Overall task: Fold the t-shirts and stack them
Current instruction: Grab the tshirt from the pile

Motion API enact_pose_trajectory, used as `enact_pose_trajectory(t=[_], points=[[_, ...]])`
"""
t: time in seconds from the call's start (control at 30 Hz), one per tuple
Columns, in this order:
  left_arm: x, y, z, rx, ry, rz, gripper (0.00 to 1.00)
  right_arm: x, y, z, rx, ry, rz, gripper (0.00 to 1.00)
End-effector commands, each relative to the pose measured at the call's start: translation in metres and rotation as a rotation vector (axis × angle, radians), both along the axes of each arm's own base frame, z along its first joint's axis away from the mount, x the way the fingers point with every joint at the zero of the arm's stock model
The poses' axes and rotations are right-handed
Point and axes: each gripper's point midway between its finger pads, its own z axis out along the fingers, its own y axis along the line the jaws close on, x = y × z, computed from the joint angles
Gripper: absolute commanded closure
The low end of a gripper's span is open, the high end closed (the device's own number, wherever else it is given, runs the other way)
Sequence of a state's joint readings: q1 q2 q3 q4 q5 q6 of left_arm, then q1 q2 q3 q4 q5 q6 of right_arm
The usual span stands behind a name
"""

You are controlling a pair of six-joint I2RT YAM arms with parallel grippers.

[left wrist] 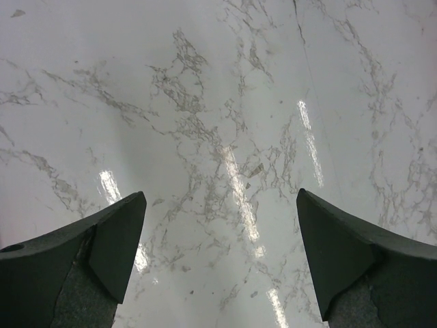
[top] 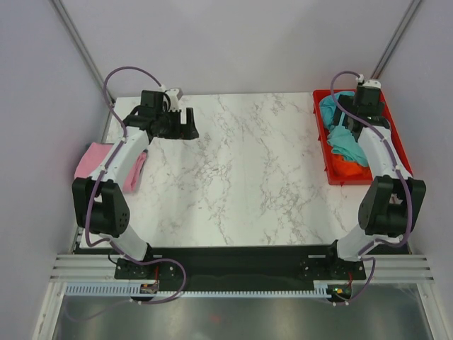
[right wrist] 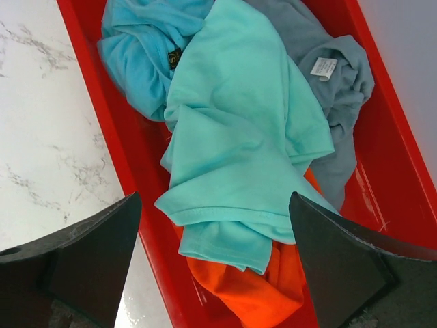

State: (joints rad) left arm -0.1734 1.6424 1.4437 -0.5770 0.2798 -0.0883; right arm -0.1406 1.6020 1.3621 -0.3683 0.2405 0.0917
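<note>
A red tray [top: 400, 138] at the back right holds crumpled t-shirts: teal-green [right wrist: 246, 130] on top, light blue [right wrist: 136, 51], grey-blue [right wrist: 338, 82] and orange [right wrist: 256, 290] underneath. They also show in the top view [top: 345, 138]. My right gripper [right wrist: 215, 263] hangs open and empty above the tray, over the teal-green shirt's hem. A folded pink t-shirt [top: 92, 161] lies at the table's left edge, partly hidden by my left arm. My left gripper [top: 185, 129] is open and empty above bare marble at the back left; it also shows in the left wrist view [left wrist: 220, 263].
The white marble table [top: 241, 177] spreads between the arms. Grey walls close in at left, right and back. The tray's red wall [right wrist: 119, 147] runs beside the marble in the right wrist view.
</note>
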Motion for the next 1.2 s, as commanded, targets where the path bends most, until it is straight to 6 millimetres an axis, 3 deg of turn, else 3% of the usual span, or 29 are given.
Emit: enact_pose_trajectory(t=[0.0,0.03,0.23,0.4,0.67,0.73,0.77,0.83,0.87,0.93,1.1,1.17], points=[[-0.006,-0.016,0.024,-0.098,-0.043,-0.051,0.02,0.021,-0.011,-0.01,-0.061,0.055,0.029,0.02],[-0.006,-0.017,0.024,-0.098,-0.043,-0.051,0.02,0.026,-0.016,-0.008,-0.079,0.055,0.013,0.03],[-0.003,-0.011,0.021,-0.071,-0.051,-0.025,0.02,0.039,-0.025,-0.037,-0.11,0.123,0.02,0.12],[-0.001,-0.011,0.018,-0.067,-0.047,-0.027,0.02,0.045,-0.031,-0.061,-0.134,0.171,0.02,0.28],[0.005,-0.013,0.014,-0.065,-0.03,-0.034,0.02,0.058,-0.034,-0.076,-0.141,0.19,0.028,0.36],[0.006,-0.013,0.012,-0.066,-0.025,-0.034,0.02,0.058,-0.035,-0.079,-0.149,0.199,0.031,0.45],[0.007,-0.014,0.013,-0.069,-0.027,-0.034,0.02,0.058,-0.035,-0.079,-0.148,0.198,0.029,0.59],[0.008,-0.014,0.013,-0.069,-0.027,-0.034,0.02,0.059,-0.034,-0.076,-0.152,0.19,0.031,0.74],[0.008,-0.014,0.012,-0.068,-0.024,-0.034,0.02,0.059,-0.035,-0.071,-0.153,0.181,0.028,0.87],[0.008,-0.014,0.012,-0.069,-0.025,-0.034,0.02,0.058,-0.036,-0.066,-0.158,0.171,0.022,1.0],[0.008,-0.015,0.014,-0.078,-0.023,-0.036,0.02,0.057,-0.034,-0.042,-0.157,0.124,0.027,1.0],[0.008,-0.016,0.015,-0.081,-0.025,-0.037,0.02,0.059,-0.022,-0.016,-0.148,0.067,0.069,1.0]])
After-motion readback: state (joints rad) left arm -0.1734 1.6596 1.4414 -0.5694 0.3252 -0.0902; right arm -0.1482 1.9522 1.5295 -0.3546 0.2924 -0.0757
